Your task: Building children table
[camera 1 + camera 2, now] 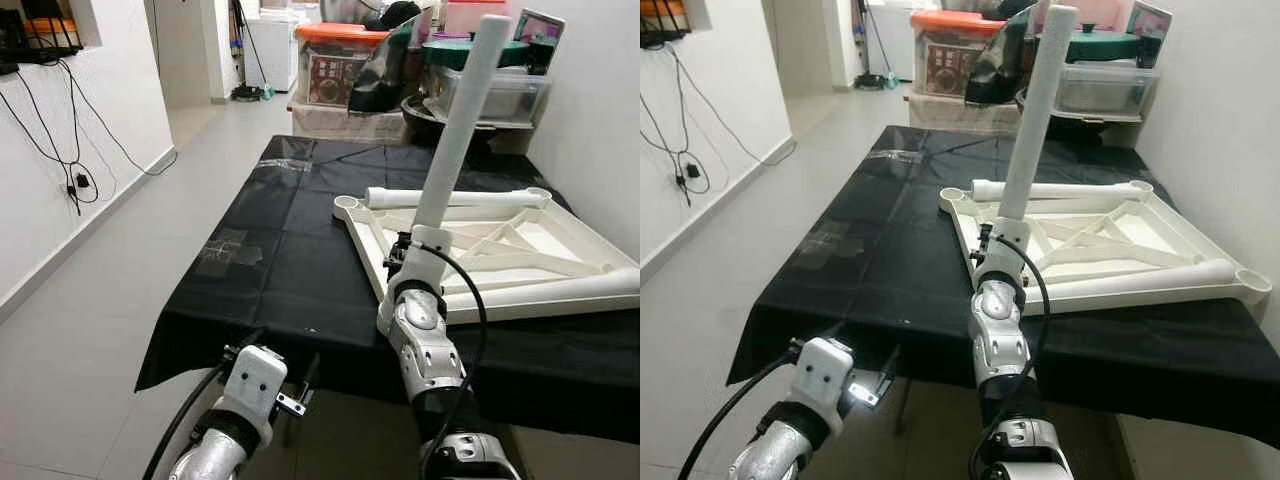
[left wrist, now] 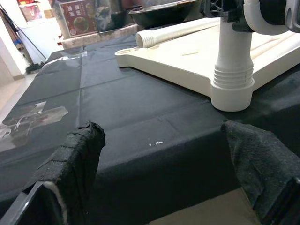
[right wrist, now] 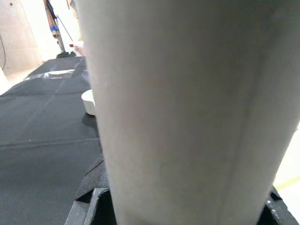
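From the left eye, a white plastic tabletop (image 1: pixel 500 250) lies upside down on a black cloth (image 1: pixel 280 270) that covers a table and hangs over its near edge. The underside shows ribs crossing in a lattice, with a round socket at each corner. The right gripper (image 1: pixel 405 250) is pinched around a white tubular leg (image 1: pixel 455 120) low on its length; the leg stands upright, leaning slightly, at the tabletop's near left corner. Two more legs (image 1: pixel 455 197) lie on the tabletop, one along the far edge and one along the near edge. The left gripper (image 1: pixel 290 395) hangs low, just in front of the cloth's hanging edge, well apart from the tabletop. Clear tape patches shine on the cloth. Storage boxes (image 1: pixel 335 60) are stacked beyond the table.

From the right eye, the same scene: the upright leg rises from the socket (image 1: pixel 980 262) just beyond the right gripper.

From the left wrist, two fingers (image 2: pixel 75 159) wrapped in black fabric stand spread wide with only cloth between them. Beyond them the leg's ridged, threaded end sits in the corner socket.

From the right wrist, the smooth matte leg is right up against the camera, with dark finger pads hugging its sides.
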Robot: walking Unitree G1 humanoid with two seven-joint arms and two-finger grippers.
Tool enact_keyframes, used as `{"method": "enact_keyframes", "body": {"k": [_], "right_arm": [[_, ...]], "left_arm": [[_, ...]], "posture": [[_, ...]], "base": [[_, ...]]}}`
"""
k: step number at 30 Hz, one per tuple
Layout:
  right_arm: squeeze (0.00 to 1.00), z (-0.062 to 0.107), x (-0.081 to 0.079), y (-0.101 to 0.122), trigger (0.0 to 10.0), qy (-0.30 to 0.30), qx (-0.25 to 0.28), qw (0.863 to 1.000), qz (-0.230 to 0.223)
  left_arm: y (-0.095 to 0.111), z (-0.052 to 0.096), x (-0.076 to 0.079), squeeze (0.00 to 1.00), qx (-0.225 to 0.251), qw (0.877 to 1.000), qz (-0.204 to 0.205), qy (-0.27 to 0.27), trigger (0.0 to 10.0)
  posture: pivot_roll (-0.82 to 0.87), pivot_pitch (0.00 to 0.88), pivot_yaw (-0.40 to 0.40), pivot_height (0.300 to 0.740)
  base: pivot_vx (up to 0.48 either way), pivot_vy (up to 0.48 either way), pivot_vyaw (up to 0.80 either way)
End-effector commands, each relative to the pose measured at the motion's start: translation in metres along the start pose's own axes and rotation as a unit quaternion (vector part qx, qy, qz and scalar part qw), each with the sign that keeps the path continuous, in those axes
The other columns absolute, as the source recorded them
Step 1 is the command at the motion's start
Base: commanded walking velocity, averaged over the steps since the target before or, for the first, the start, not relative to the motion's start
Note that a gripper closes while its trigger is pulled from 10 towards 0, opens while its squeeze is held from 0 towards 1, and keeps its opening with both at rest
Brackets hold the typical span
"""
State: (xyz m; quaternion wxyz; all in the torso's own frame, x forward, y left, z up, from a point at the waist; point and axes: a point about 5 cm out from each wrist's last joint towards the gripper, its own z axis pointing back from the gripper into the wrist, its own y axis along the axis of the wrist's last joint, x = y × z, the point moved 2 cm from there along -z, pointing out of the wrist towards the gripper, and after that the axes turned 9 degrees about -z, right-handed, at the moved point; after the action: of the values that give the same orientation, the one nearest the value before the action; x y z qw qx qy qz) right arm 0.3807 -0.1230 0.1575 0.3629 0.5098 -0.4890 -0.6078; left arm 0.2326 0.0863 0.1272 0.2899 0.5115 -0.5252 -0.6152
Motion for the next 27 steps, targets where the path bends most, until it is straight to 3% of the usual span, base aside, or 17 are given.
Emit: {"method": "enact_keyframes", "body": {"k": [1, 3, 4, 7, 9, 10, 11, 12, 13, 14, 15, 18, 19, 21, 23, 25, 27], "right_arm": [[1.00, 0.016, -0.033, -0.024, 10.0, 0.047, -0.040, 0.997, -0.053], [1.00, 0.017, -0.040, -0.024, 10.0, 0.080, -0.036, 0.994, -0.059], [0.00, 0.016, -0.043, -0.021, 10.0, 0.116, -0.038, 0.990, -0.068], [0.00, 0.015, -0.042, -0.017, 10.0, 0.143, -0.043, 0.986, -0.077], [0.00, 0.007, -0.039, -0.013, 10.0, 0.245, -0.058, 0.966, -0.054], [0.00, 0.007, -0.039, -0.013, 10.0, 0.245, -0.058, 0.966, -0.054], [0.00, 0.002, -0.034, -0.012, 10.0, 0.342, -0.088, 0.935, -0.017], [0.00, 0.002, -0.034, -0.012, 10.0, 0.342, -0.088, 0.935, -0.017], [0.00, 0.002, -0.033, -0.013, 10.0, 0.374, -0.099, 0.922, 0.000], [0.00, 0.004, -0.034, -0.014, 10.0, 0.430, -0.126, 0.894, 0.024], [0.00, 0.004, -0.034, -0.014, 10.0, 0.430, -0.126, 0.894, 0.024], [0.00, 0.013, -0.041, -0.014, 10.0, 0.546, -0.184, 0.815, 0.061], [0.00, 0.013, -0.041, -0.014, 10.0, 0.546, -0.184, 0.815, 0.061], [0.00, 0.016, -0.049, -0.011, 10.0, 0.583, -0.196, 0.786, 0.063], [0.00, 0.016, -0.049, -0.011, 10.0, 0.583, -0.196, 0.786, 0.063], [0.00, 0.020, -0.065, -0.008, 10.0, 0.617, -0.200, 0.759, 0.053], [0.00, 0.021, -0.070, -0.007, 10.0, 0.626, -0.201, 0.752, 0.048]], "left_arm": [[-0.003, 0.000, 0.001, 0.00, -0.004, 1.000, 0.000, -0.004, 10.0], [-0.003, 0.000, 0.001, 0.00, -0.004, 1.000, 0.000, -0.004, 10.0], [-0.003, 0.000, 0.002, 0.00, -0.004, 1.000, 0.000, -0.005, 10.0], [-0.004, 0.000, 0.002, 0.00, -0.003, 1.000, 0.001, -0.005, 10.0], [-0.004, -0.001, 0.002, 0.00, -0.003, 1.000, 0.001, -0.006, 10.0], [-0.004, -0.001, 0.002, 0.00, -0.003, 1.000, 0.001, -0.006, 10.0], [-0.004, -0.002, 0.002, 0.00, -0.002, 1.000, 0.002, -0.007, 10.0], [-0.004, -0.002, 0.002, 0.00, -0.002, 1.000, 0.002, -0.007, 10.0], [-0.004, -0.002, 0.003, 0.00, -0.002, 1.000, 0.002, -0.007, 10.0], [-0.004, -0.002, 0.003, 0.00, -0.002, 1.000, 0.001, -0.008, 10.0], [-0.004, -0.002, 0.003, 0.00, -0.002, 1.000, 0.001, -0.008, 10.0], [-0.004, -0.001, 0.004, 0.00, -0.001, 1.000, 0.001, -0.009, 10.0], [-0.004, -0.001, 0.004, 0.00, -0.001, 1.000, 0.001, -0.009, 10.0], [-0.004, -0.001, 0.004, 0.00, -0.001, 1.000, 0.001, -0.009, 10.0], [-0.004, -0.001, 0.004, 0.00, -0.001, 1.000, 0.001, -0.009, 10.0], [-0.003, 0.000, 0.005, 0.00, -0.001, 1.000, 0.001, -0.007, 10.0], [-0.003, 0.001, 0.005, 0.00, 0.000, 1.000, 0.001, -0.007, 10.0]], "posture": [[0.07, 0.000, -0.055, 0.740], [0.06, 0.000, -0.055, 0.740], [0.06, 0.000, -0.057, 0.740], [0.06, 0.000, -0.057, 0.740], [0.06, 0.000, -0.056, 0.740], [0.06, 0.000, -0.056, 0.740], [0.06, 0.000, -0.054, 0.740], [0.06, 0.000, -0.054, 0.740], [0.06, 0.000, -0.054, 0.740], [0.06, 0.000, -0.057, 0.740], [0.06, 0.000, -0.057, 0.740], [0.07, 0.000, -0.063, 0.740], [0.07, 0.000, -0.063, 0.740], [0.08, 0.000, -0.064, 0.740], [0.08, 0.000, -0.064, 0.740], [0.10, 0.000, -0.079, 0.740], [0.11, 0.000, -0.080, 0.740]], "base": [[0.000, 0.000, 0.00], [0.000, 0.000, 0.00], [0.000, 0.000, 0.00], [0.000, 0.000, 0.00], [0.000, 0.000, 0.00], [0.000, 0.000, 0.00], [0.000, 0.000, 0.00], [0.000, 0.000, 0.00], [0.000, 0.000, 0.00], [0.000, 0.000, 0.00], [0.000, 0.000, 0.00], [0.000, 0.000, 0.00], [0.000, 0.000, 0.00], [0.000, 0.000, 0.00], [0.000, 0.000, 0.00], [0.000, 0.000, 0.00], [0.000, 0.000, 0.00]]}}
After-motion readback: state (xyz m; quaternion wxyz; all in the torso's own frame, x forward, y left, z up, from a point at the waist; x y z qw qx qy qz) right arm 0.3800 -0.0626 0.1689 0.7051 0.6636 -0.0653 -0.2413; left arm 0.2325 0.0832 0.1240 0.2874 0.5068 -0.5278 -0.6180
